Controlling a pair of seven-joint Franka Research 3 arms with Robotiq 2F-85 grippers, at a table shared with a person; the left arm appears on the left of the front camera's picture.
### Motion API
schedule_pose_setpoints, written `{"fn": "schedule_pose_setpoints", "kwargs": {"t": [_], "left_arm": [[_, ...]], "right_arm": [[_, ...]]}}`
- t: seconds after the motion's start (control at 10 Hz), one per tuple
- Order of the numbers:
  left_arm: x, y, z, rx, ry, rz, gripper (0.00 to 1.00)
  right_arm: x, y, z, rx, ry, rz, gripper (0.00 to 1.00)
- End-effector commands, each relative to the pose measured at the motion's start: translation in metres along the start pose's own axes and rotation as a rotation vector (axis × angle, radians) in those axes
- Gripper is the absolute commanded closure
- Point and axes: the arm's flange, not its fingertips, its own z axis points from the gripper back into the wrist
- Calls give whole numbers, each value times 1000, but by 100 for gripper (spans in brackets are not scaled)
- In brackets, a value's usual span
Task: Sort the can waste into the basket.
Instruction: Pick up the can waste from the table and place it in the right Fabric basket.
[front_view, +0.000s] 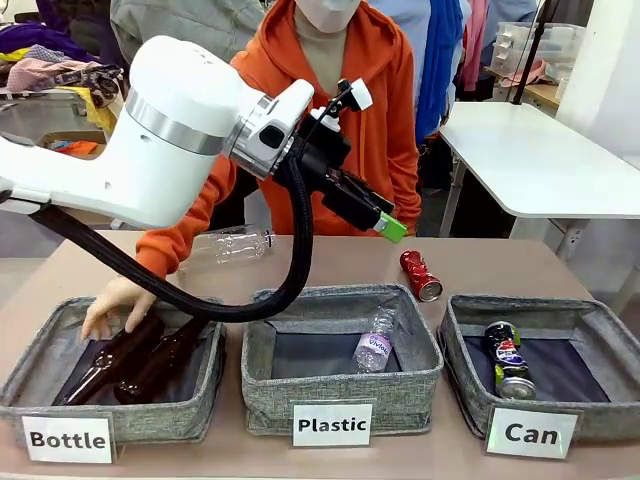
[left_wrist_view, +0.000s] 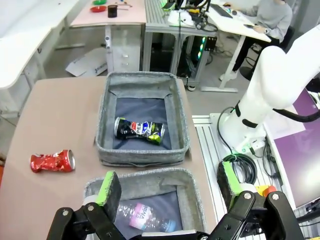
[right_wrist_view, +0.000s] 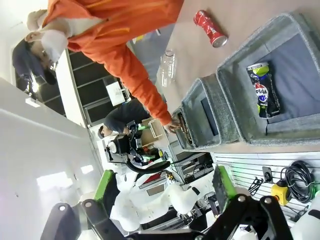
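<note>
Left gripper (left_wrist_view: 168, 187): jaws spread wide, nothing between them, touching nothing. It is raised off the table (left_wrist_view: 65, 110), with the Plastic basket (left_wrist_view: 194, 200) just below it in the left wrist view.

The red can (left_wrist_view: 51, 161) lies on its side on the bare table, ahead of your jaws and off to their left in that view. It sits outside the Can basket (left_wrist_view: 142, 156), near its wall. Its long axis runs roughly along the line between your two fingers, so you will likely need to roll the wrist before closing across its body.

Right gripper (right_wrist_view: 165, 185): also wide open and empty, held high, well apart from the can. The left looks the nearer arm.

The Pepsi can (left_wrist_view: 140, 129) already lies in the Can basket.
</note>
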Motion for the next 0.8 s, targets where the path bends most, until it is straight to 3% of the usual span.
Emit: {"fn": "schedule_pose_setpoints", "kwargs": {"t": [0.0,0.3,0.5,0.7], "left_arm": [[-6,-2,1,-3,3,4,0],[-23,-4,35,5,53,167,0],[-69,-12,104,-54,-27,341,0],[-113,-23,178,1,-194,578,0]], "right_arm": [[4,5,6,-1,1,-27,0],[1,10,-4,-8,7,-20,0],[1,17,-35,-53,41,-16,0],[-12,20,-81,-101,77,14,0]]}}
